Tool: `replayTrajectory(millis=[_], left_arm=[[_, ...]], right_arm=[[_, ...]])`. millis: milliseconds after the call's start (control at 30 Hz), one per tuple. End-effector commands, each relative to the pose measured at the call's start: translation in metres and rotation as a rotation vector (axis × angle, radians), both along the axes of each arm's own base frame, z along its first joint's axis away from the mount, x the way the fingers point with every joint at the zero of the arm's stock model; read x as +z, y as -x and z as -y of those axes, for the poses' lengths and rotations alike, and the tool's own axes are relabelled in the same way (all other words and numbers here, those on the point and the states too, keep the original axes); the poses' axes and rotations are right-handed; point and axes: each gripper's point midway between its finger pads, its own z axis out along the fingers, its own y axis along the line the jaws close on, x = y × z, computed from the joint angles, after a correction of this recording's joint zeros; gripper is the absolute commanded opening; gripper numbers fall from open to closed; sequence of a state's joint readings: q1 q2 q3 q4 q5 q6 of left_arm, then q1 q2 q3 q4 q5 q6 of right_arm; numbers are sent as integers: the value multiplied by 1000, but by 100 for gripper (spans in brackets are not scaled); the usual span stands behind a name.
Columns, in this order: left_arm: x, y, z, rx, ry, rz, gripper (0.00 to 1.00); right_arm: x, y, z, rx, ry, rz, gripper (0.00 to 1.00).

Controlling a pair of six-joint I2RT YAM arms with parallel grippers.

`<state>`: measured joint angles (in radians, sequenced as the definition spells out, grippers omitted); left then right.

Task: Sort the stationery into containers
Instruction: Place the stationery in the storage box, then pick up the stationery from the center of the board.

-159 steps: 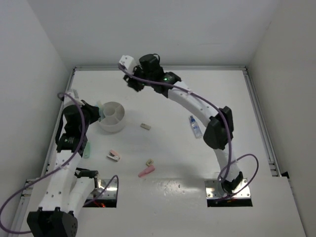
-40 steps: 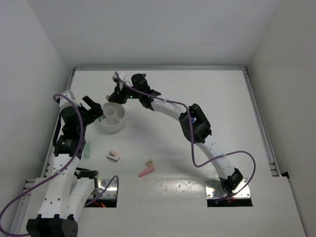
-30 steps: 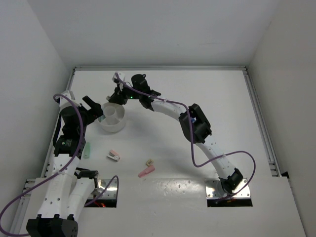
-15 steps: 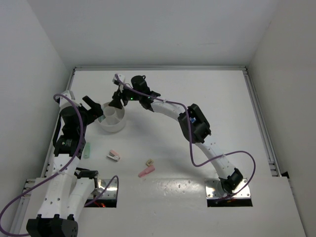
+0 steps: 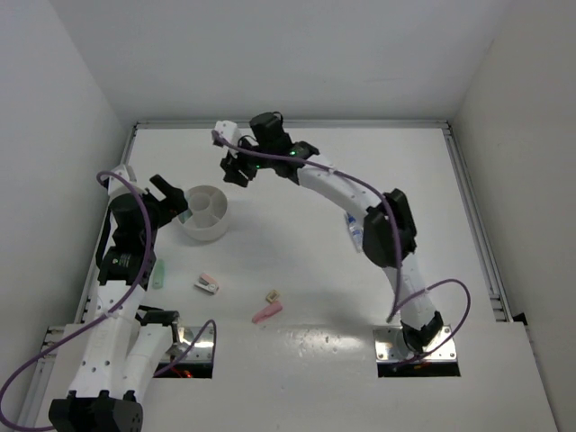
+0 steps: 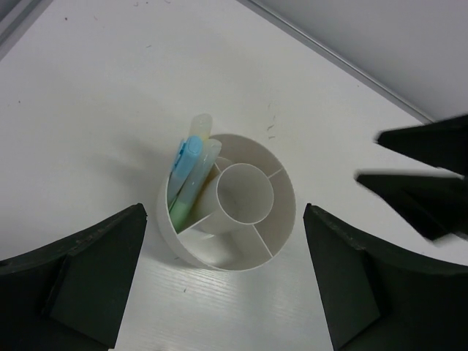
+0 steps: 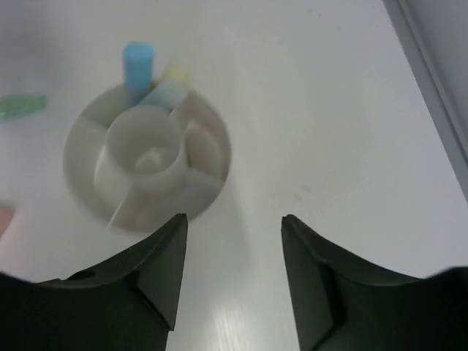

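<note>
Right gripper [image 7: 234, 225], half open and empty, hangs beyond the bowl [image 5: 207, 230]; left gripper [image 5: 173, 200], wide open, at its left.

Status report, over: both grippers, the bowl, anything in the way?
Left gripper open, empty, facing bowl. Right gripper open, empty, beside bowl. Highlighters stand in one compartment. Nothing blocks it.

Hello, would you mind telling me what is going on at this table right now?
Two robot arms are sorting stationery into a divided white bowl. The left gripper and right gripper both hover open and empty near it. Blue and yellow sticks stand in one compartment; a green stick, pink-white piece, tan block and pink stick lie on the table.
</note>
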<state>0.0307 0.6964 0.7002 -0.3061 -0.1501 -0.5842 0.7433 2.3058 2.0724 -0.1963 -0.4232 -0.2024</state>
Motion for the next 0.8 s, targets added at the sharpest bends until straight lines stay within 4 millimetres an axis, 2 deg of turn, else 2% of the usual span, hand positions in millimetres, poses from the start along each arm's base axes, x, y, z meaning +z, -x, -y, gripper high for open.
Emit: replayTrajectory(millis=[0, 33, 67, 100, 133, 167, 200, 233, 267, 300, 333, 367, 400, 433, 467, 500, 533, 667, 733, 767], left_arm=[[18, -2, -2, -4, -4, 57, 94], [18, -2, 0, -13, -1, 57, 91], [18, -2, 0, -13, -1, 57, 89], [18, -2, 2, -23, 2, 58, 85], [20, -3, 2, -23, 1, 67, 65], [20, -3, 3, -32, 4, 67, 48], [20, -3, 3, -32, 4, 67, 35], [20, -3, 3, -32, 4, 67, 18], [20, -3, 3, -32, 4, 67, 14], [20, -3, 3, -32, 4, 67, 14], [20, -3, 3, -32, 4, 67, 14], [18, -4, 1, -22, 1, 58, 25], [18, -4, 1, -22, 1, 58, 39], [18, -4, -3, -4, -1, 57, 63], [18, -4, -3, -4, -1, 57, 71], [18, -4, -5, 5, -4, 57, 75], [18, -4, -5, 5, -4, 57, 77], [16, -3, -6, 14, -6, 48, 78], [16, -3, -6, 14, -6, 48, 78], [16, -3, -6, 14, -6, 48, 78]], right_arm=[[10, 69, 57, 123, 269, -1, 57], [-25, 92, 77, 151, 344, -86, 77], [-35, 106, 90, 150, 378, -137, 88], [-42, 117, 100, 143, 396, -177, 91], [-49, 134, 114, 182, 426, -198, 91], [-54, 148, 125, 216, 458, -227, 87], [-61, 165, 132, 286, 465, -252, 78], [-61, 174, 136, 410, 470, -172, 45], [-53, 183, 143, 483, 462, -113, 25], [-70, 200, 155, 552, 474, -105, 13], [-71, 201, 157, 678, 465, 41, 11], [-78, 212, 165, 751, 480, 48, 18], [-83, 218, 165, 808, 467, 49, 27], [-88, 224, 162, 864, 435, 67, 36], [-90, 229, 162, 898, 417, 81, 39], [-97, 239, 162, 950, 407, 84, 46], [-105, 243, 164, 981, 403, 78, 46], [-106, 258, 153, 1107, 327, 123, 52], [-116, 269, 146, 1147, 327, 125, 53], [-116, 267, 144, 1145, 323, 140, 53]])
